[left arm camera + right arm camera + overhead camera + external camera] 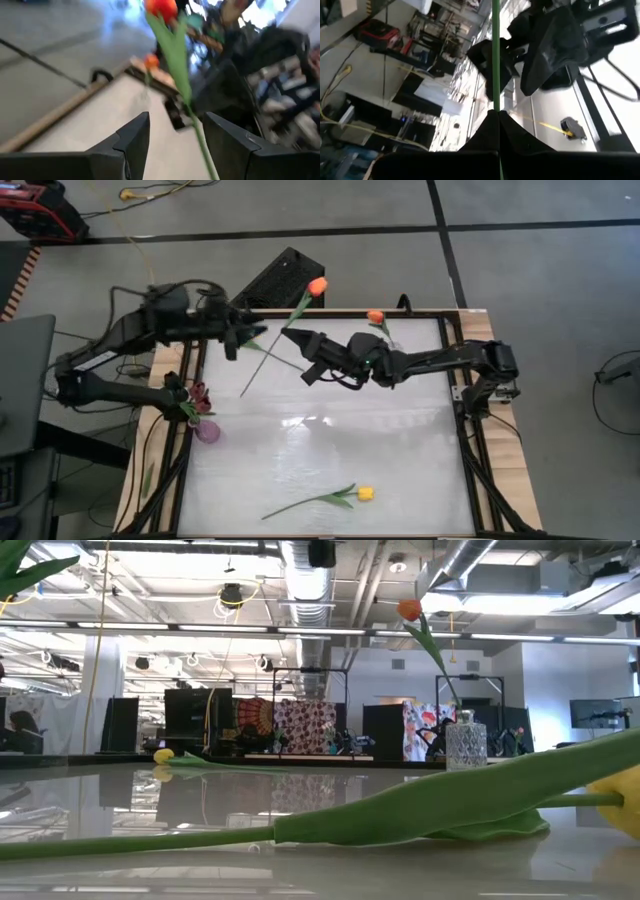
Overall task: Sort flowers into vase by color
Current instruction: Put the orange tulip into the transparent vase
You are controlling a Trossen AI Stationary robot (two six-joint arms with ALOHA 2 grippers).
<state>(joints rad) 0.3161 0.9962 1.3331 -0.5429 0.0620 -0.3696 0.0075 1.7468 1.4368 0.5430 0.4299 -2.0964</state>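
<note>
An orange tulip (317,285) with a long green stem is held up over the table's far left part. My right gripper (292,335) (497,112) is shut on its stem. My left gripper (240,340) (175,125) is open beside it, with the stem (200,140) running between its fingers, close to one of them; whether it touches I cannot tell. Another orange tulip (375,317) (408,608) stands in a clear glass vase (465,742) at the far edge. Dark red flowers (197,395) stand in a purple vase (207,430) at the left edge. A yellow tulip (365,493) lies flat near the near edge. My right gripper pinches the orange tulip's stem (496,97) between its two shut fingers, about midway along it (283,337). It comes from the table's right side, with the fingers lying across the stem. The flower is lifted clear, its head toward the far edge and its free end (245,390) toward the left.
A black box (280,278) sits just beyond the far edge, a little left of its middle. The table has a raised wooden and black frame (470,430) around a glossy white top. In the low view a second yellow tulip (163,755) lies farther back on the table.
</note>
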